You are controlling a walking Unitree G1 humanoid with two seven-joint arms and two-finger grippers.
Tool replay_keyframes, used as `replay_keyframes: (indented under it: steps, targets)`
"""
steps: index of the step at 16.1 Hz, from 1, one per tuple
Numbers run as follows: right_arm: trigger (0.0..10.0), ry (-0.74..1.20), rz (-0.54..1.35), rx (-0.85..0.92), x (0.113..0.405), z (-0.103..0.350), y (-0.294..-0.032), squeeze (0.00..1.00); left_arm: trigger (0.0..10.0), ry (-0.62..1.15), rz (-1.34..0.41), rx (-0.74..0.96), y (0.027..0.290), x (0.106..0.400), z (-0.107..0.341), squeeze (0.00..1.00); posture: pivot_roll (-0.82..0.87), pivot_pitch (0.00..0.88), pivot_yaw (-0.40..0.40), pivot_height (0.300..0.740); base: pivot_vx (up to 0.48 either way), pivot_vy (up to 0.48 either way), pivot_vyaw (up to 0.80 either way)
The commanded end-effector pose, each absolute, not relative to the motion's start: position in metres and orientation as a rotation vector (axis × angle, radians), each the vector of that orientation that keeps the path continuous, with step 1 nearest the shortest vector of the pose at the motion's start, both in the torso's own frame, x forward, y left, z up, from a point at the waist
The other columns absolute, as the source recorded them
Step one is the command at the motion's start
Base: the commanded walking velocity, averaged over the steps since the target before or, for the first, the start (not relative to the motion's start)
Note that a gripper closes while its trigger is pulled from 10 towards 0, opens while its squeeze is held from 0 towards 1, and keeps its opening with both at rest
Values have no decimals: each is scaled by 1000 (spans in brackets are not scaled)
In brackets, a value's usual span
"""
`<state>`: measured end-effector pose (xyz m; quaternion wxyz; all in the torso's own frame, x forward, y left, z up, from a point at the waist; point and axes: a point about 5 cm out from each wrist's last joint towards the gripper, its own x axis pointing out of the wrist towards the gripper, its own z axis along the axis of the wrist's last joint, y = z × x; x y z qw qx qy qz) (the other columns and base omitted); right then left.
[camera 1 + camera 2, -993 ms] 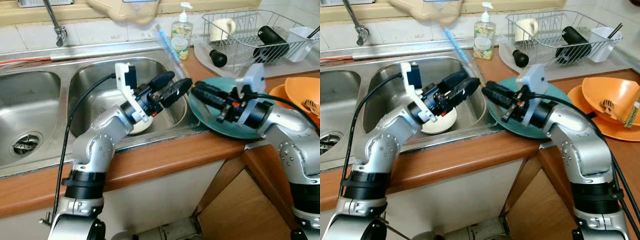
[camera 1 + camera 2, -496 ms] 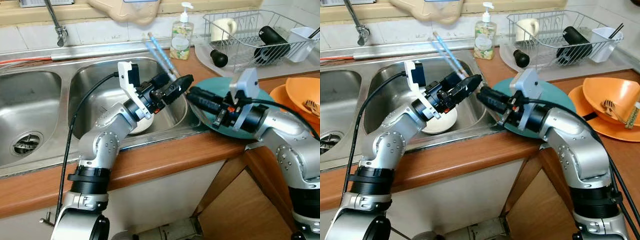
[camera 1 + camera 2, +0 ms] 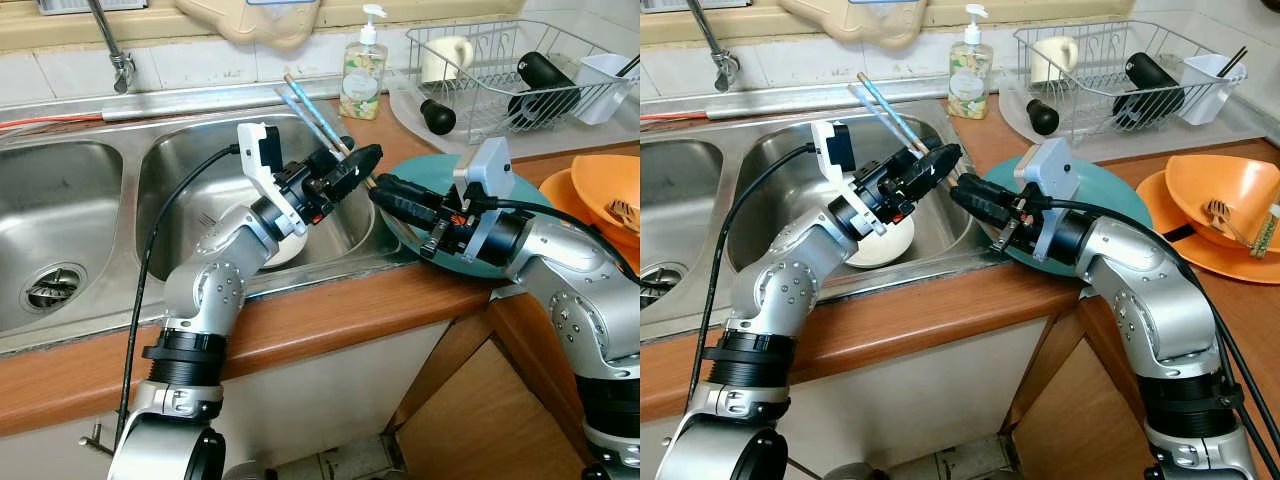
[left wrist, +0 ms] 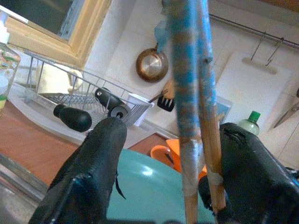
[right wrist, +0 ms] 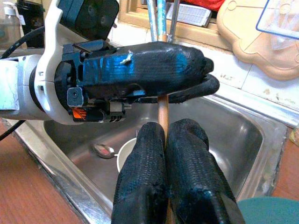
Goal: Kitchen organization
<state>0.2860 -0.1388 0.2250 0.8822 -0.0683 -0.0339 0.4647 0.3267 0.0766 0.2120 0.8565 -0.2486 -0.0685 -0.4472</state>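
A pair of chopsticks (image 3: 308, 103), blue above and bare wood below, slants up over the right sink basin (image 3: 200, 170). My left gripper (image 3: 352, 166) is open around them; in the left wrist view the chopsticks (image 4: 189, 93) lean against one finger with a wide gap to the other. My right gripper (image 3: 384, 190) reaches in from over the teal plate (image 3: 432, 168) and is shut on the wooden lower end (image 5: 162, 112), fingertips just short of the left gripper's underside.
A white bowl (image 3: 282, 250) and a spoon (image 5: 103, 150) lie in the right basin. Soap bottle (image 3: 362, 65), dish rack (image 3: 500, 70) with cup and dark bottle, and orange bowls (image 3: 600, 190) stand on the counter to the right. The tap (image 3: 112, 50) is at the back left.
The chopsticks have tipped further toward the back left. My right gripper has slid left and is still closed on the chopsticks' lower end; the left fingers are still spread.
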Motion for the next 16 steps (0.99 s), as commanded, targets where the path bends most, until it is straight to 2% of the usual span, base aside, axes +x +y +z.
replay_keyframes:
  steps: [1,3,6,10,13,14,15,16]
  targets:
    - [275,-88,982,-159,287,230,-135,0,0,-159,-916,-509,78,331,217,0,-99,0,37,740,0,0,0]
    - [1608,-88,981,-164,288,231,-135,0,0,-163,-911,-513,79,330,218,0,-97,0,32,740,0,0,0]
    - [2627,-90,982,-168,289,231,-134,0,0,-171,-899,-523,81,330,219,0,-95,0,30,740,0,0,0]
    - [3412,-89,979,-170,289,231,-133,0,0,-171,-897,-527,82,330,219,0,-99,0,35,740,0,0,0]
    - [4784,-87,975,-171,289,230,-133,0,0,-171,-893,-534,82,330,219,0,-99,0,35,740,0,0,0]
    - [7176,-87,973,-173,289,230,-133,0,0,-172,-889,-536,82,330,219,0,-99,0,35,740,0,0,0]
    - [10000,-89,968,-177,289,230,-133,0,0,-174,-884,-539,83,330,219,0,-99,0,35,740,0,0,0]
    - [10000,-91,963,-184,290,230,-133,0,0,-176,-875,-542,84,331,220,0,-99,0,35,740,0,0,0]
